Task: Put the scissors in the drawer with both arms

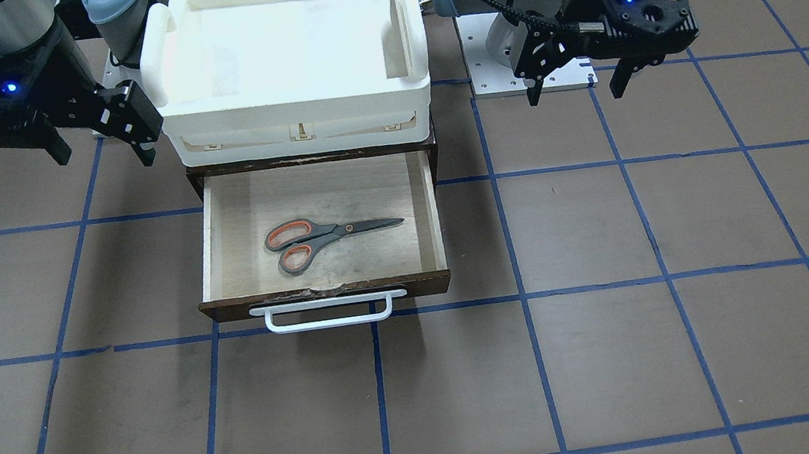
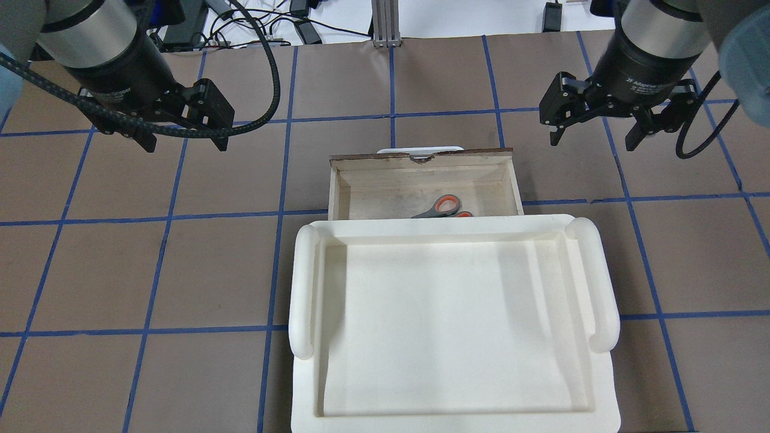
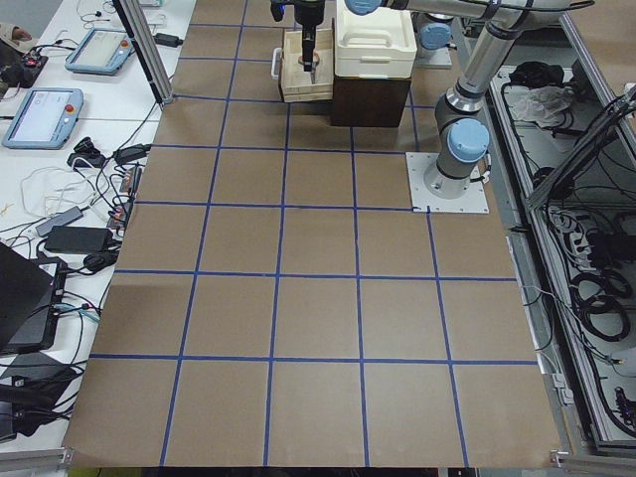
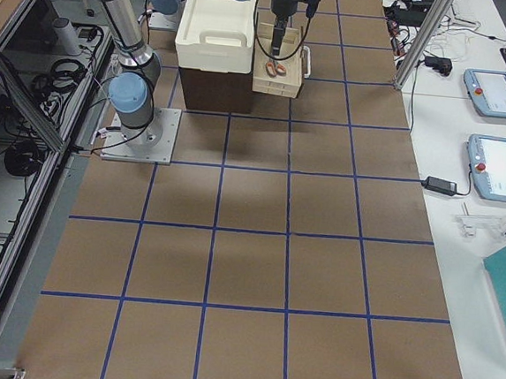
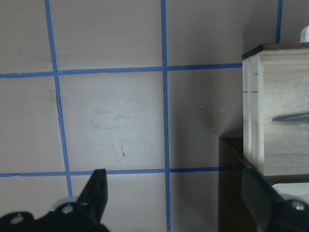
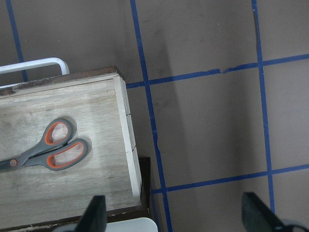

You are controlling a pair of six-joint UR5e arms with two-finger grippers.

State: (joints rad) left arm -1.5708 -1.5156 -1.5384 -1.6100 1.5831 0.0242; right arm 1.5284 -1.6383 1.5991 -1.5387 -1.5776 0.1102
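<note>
Left tool (image 1: 577,91), right tool (image 1: 104,153) spread; one scissors (image 1: 327,235) in one drawer (image 1: 205,237).

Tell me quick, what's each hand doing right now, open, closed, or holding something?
Left hand: open, holding nothing.
Right hand: open, holding nothing.

Scissors (image 1: 328,238) in drawer (image 1: 427,283) ctr; tray (image 1: 295,105) on cabinet (image 3: 370,101) behind; left end effector (image 1: 577,91) & right end effector (image 1: 104,155) flank tray (apart).
</note>
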